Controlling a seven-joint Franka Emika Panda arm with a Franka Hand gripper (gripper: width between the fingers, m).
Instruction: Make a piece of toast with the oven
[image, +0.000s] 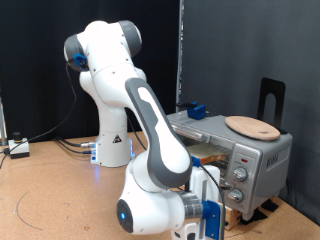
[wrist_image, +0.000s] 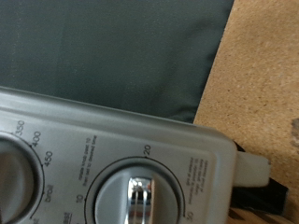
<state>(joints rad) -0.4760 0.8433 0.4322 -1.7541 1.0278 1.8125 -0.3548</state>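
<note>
My claw (image: 208, 215) hovers at the oven (image: 245, 150) timer knob (wrist_image: 137, 196); toasting seems underway; its state I cannot tell.

A round wooden plate (image: 252, 127) and a small blue block (image: 197, 111) sit above a brown tabletop (image: 50, 190).

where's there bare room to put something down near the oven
The brown tabletop on the exterior view's left, between the cables and the arm's base, is bare. The oven top is crowded: wooden plate, blue block. The gripper crowds its knob panel.
</note>
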